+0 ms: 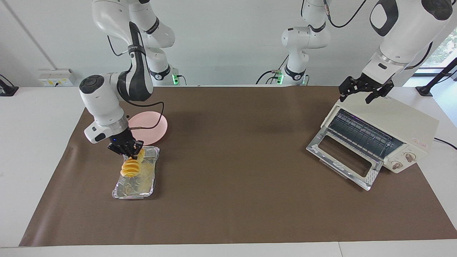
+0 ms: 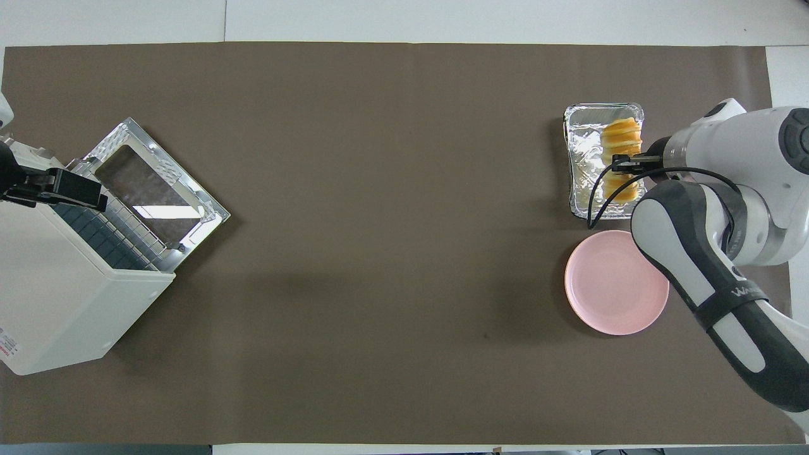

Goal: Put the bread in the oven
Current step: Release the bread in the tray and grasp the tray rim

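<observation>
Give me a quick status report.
Right claw shut on ridged yellow-orange bread, over silver foil tray. Left claw open over cream-white oven. Oven door down.

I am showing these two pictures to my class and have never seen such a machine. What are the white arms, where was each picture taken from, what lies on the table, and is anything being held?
These are two robot arms at a table covered with a brown mat. One picture looks across the table at the robots; the other looks down from above their end. The right gripper is shut on the bread, a ridged yellow loaf, holding it over a foil tray. A pink plate lies beside the tray, nearer to the robots. At the left arm's end stands the oven, its door folded down. The left gripper waits open over the oven's top.
</observation>
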